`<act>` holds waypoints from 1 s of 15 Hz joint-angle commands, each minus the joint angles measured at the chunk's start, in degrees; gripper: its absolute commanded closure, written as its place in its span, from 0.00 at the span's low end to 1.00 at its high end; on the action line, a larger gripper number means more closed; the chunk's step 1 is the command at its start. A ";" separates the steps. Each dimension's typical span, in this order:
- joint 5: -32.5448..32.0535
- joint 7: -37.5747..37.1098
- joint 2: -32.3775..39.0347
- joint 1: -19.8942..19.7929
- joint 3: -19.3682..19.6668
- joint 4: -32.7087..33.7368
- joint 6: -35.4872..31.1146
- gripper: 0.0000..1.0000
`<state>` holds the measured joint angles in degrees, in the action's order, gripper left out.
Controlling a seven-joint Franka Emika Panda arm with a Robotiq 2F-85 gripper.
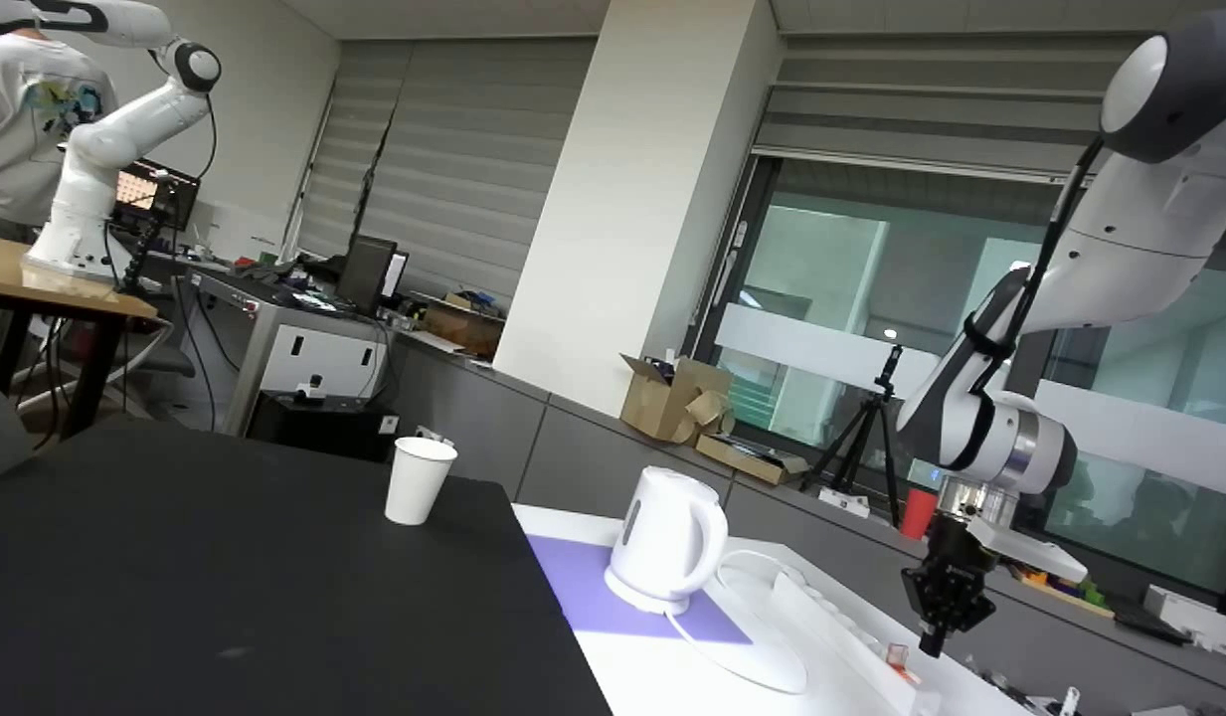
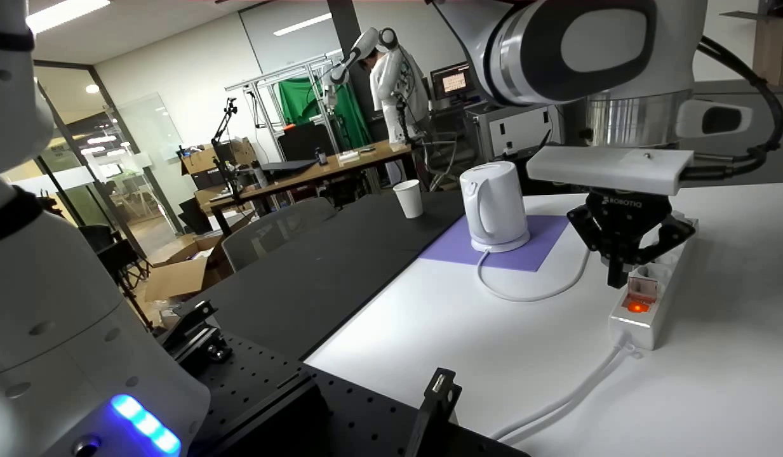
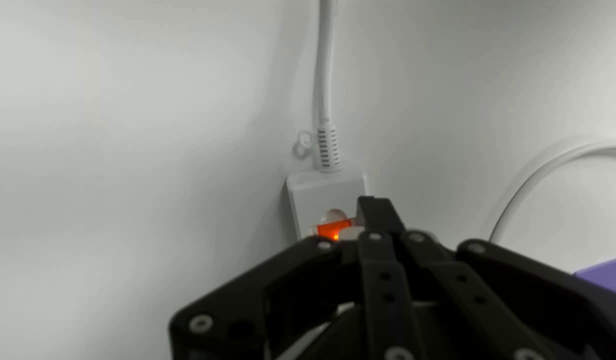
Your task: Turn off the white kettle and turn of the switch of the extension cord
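Find claw (image 2: 618, 274) at right in both exterior views, pointing down over near part of extension cord (image 2: 664, 293). Read as fully closed in wrist view, with fingers (image 3: 380, 217) side by side and nothing visible in grasp. Place tips just right of orange-lit switch (image 3: 328, 231) in wrist view, just left of raised transparent flap (image 2: 642, 287) in an exterior view. Cannot tell contact or gap between tips and flap. Locate switch at near end of extension cord, beside base of flap, partly hidden in wrist view. Log extension cord as long, low and white, lying on white surface (image 2: 734, 381) to right of white kettle (image 2: 502, 203), with middle partly covered by claw in an exterior view. Follow thick white lead (image 2: 566, 401) from near end of extension cord toward near left, out of sight behind edge of black perforated plate (image 2: 366, 412). Note white kettle upright on purple mat (image 2: 545, 238), farther off on same surface, apart from claw, with loop handle (image 1: 718, 542) visible in both exterior views. Cannot make out setting of kettle's own power control. Trace kettle cable (image 2: 524, 298) from base, curving near and right across surface, then out of sight behind claw in an exterior view. Mark white paper cup (image 2: 409, 200) standing on black surface (image 2: 289, 279), to left of kettle and mat. See second robot arm (image 1: 140, 127) on wooden desk (image 1: 6, 261) far to left in an exterior view, with person (image 1: 36, 119) in white shirt just behind.
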<state>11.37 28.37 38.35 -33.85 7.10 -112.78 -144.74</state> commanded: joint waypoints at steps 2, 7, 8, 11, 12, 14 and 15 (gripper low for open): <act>-0.69 1.75 2.48 -1.85 -1.72 1.57 -3.96 1.00; -1.02 3.29 5.79 -4.27 -4.18 2.74 -8.34 1.00; -1.24 3.41 6.29 -4.71 -4.57 2.99 -8.78 1.00; -1.57 4.58 7.36 -6.44 -6.16 3.55 -10.77 1.00; -1.51 5.07 7.64 -7.09 -6.79 3.84 -10.92 1.00; -1.71 5.41 7.96 -7.95 -7.56 4.18 -11.33 1.00; -1.78 5.62 8.08 -8.36 -7.92 4.42 -11.11 1.00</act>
<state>10.90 33.58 45.34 -40.05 0.91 -110.42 -155.99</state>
